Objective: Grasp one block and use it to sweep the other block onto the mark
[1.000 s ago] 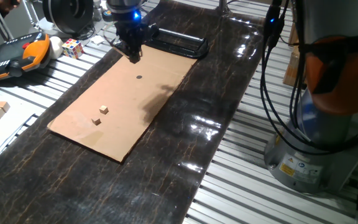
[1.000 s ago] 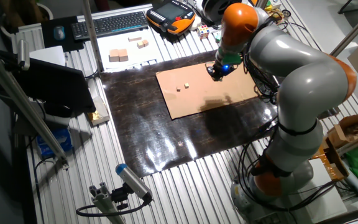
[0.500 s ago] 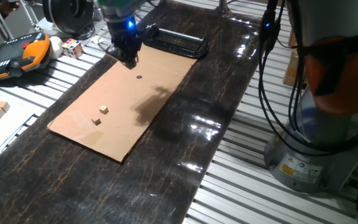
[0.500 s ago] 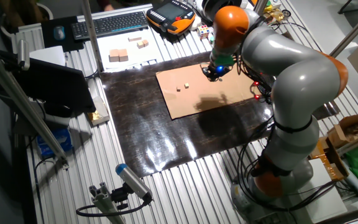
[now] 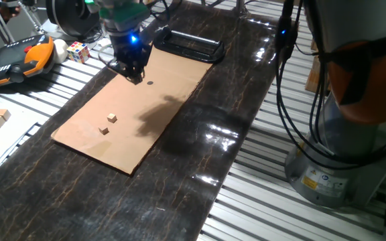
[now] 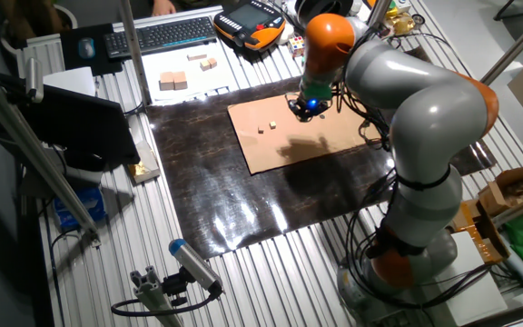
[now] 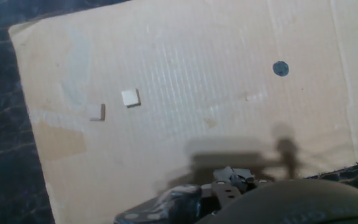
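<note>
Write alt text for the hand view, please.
Looking down on a cardboard sheet with two small blocks close together at left and a dark mark at upper right. The hand's shadow falls along the bottom.

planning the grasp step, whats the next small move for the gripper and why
Probably carry the gripper on across the cardboard sheet toward the two small wooden blocks, then descend over one. It holds nothing yet and hangs close to the black mark, well short of the blocks, which lie close together nearer the sheet's other end. Its jaws are shut.
</note>
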Action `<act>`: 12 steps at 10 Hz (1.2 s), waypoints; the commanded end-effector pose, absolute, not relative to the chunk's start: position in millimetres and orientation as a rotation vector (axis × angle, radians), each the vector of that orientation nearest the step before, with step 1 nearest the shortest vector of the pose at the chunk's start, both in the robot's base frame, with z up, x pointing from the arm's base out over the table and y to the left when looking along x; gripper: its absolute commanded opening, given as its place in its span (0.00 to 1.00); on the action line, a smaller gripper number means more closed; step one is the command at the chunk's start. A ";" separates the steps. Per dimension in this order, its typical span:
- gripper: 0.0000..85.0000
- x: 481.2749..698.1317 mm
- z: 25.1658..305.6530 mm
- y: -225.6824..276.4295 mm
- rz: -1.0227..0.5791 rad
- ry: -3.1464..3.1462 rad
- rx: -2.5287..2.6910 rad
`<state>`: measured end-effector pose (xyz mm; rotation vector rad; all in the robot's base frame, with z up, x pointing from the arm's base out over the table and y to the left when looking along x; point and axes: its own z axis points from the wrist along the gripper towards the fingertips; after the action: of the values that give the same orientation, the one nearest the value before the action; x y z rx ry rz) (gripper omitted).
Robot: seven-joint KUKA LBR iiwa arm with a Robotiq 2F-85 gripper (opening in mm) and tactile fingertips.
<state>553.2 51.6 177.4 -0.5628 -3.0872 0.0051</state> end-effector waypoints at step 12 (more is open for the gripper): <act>0.01 555.4 160.7 111.3 -0.049 -3.009 -0.831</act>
<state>555.3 111.3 160.5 -0.8328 -3.0091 -0.0473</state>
